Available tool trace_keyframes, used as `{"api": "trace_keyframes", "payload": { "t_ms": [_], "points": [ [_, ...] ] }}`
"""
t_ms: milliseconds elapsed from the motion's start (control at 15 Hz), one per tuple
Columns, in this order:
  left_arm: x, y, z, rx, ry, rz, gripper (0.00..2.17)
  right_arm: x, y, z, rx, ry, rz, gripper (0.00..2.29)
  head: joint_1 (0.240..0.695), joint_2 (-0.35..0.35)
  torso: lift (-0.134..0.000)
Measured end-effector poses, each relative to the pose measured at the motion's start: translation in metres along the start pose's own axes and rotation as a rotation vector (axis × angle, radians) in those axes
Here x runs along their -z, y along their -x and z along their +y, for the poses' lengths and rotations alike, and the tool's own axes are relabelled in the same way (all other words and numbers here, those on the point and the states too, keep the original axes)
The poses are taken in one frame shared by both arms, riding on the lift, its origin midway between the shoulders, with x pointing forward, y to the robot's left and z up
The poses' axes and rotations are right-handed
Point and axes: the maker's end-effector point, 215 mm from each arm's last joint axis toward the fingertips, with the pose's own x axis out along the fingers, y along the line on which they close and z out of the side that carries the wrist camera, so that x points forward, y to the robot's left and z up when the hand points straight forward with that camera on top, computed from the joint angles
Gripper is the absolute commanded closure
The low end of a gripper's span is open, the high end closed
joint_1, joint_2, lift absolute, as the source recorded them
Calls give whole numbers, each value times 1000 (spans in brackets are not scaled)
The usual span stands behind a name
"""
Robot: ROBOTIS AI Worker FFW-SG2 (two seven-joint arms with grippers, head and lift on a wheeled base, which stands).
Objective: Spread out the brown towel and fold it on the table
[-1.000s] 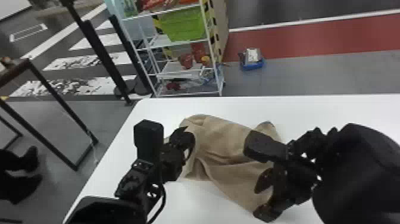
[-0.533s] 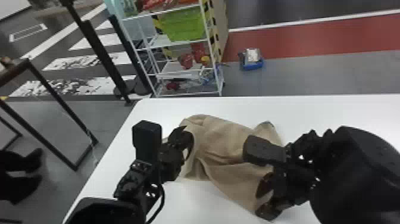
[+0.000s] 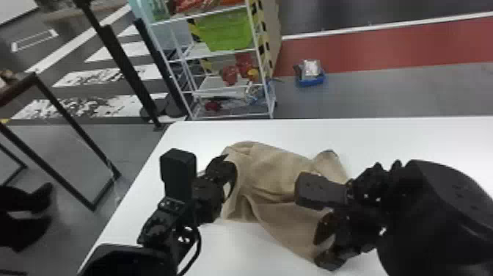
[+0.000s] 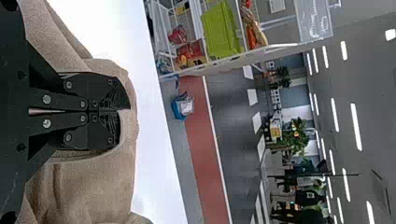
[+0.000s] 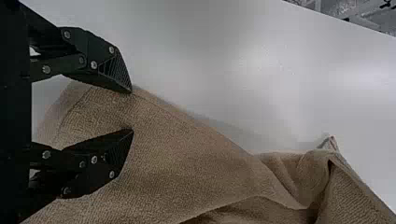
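Brown towel (image 3: pixel 278 170) lies rumpled, ctr of head view, on table (image 3: pixel 422 139). L gripper (image 4: pixel 124 112), ctr-left, clamped on towel, prob. to anchor that end; R gripper (image 5: pixel 132 111), lower right, fingers apart at cloth's edge, presumably for a 2nd hold.

The right pincer (image 3: pixel 317 251) has tilted slightly, its blocky housing (image 3: pixel 320 191) now sitting lower in the head view.

From afar I get head view high, facing 12 o'clock, downward; left wrist view low, roomward; both share rack (image 3: pixel 211 85) at 11; right wrist view close over towel (image 5: pixel 187 154)
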Motion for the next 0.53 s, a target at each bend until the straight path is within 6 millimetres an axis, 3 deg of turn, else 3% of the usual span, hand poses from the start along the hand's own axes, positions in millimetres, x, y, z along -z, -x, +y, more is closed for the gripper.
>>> {"api": "trace_keyframes", "payload": {
  "t_ms": [67, 333, 533],
  "points": [
    [1, 0, 0, 0, 0, 1, 1534, 1, -2, 1, -3, 6, 5, 1031, 695, 350, -124],
    [2, 0, 1, -2, 2, 2, 1534, 2, 6, -9, 9, -17, -12, 1031, 695, 350, -124],
    [2, 0, 2, -2, 2, 2, 1534, -4, 44, -41, 80, -54, -75, 1031, 695, 350, -124]
  ]
}}
